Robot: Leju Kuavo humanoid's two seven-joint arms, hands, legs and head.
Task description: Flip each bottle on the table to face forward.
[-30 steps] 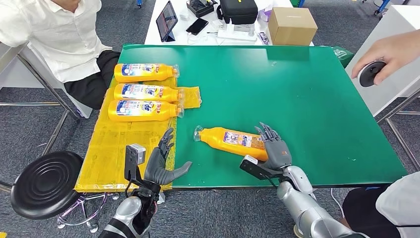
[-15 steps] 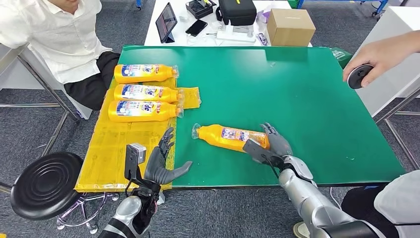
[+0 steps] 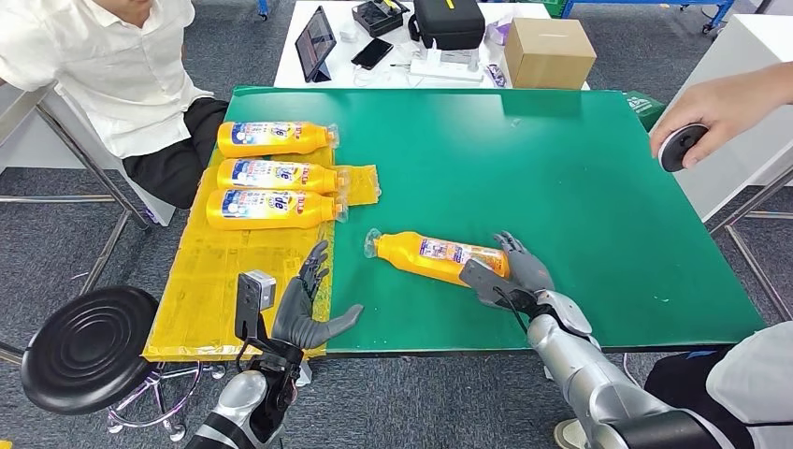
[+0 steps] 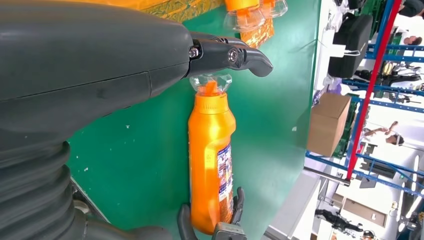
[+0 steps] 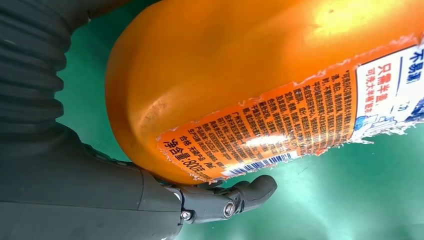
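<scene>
Head view, and the action is at the near edge of the green desk (image 3: 580, 187): an orange bottle (image 3: 435, 257) lies on its side there, clear cap pointing toward the yellow sheet (image 3: 234, 281) on the desk's left side, base toward the right hand (image 3: 524, 274). That right hand is around the bottle's base end, fingers (image 3: 510, 245) reaching along the far side of it. The right wrist view puts us right up against it: the orange base bulges large, the back label with its barcode and small print faces the camera, and a dark fingertip curls under the bottle's lower side. Whether it's a real grip, and how firmly the fingers press if so, is hard to judge from here.

Over at the near left corner, the left hand (image 3: 304, 304) hovers at the border of yellow sheet and green surface, fingers spread, thumb out, nothing in it. Its wrist camera looks along the desk at the same bottle, cap nearest.

Three more bottles (image 3: 271, 173) lie in a tidy row on the yellow sheet toward the far left corner, labels up, caps toward the middle of the desk.

A person in a white shirt (image 3: 103, 65) sits by the far left corner. At the right edge, another person's hand (image 3: 720, 108) holds a small round dark object (image 3: 678, 148).
</scene>
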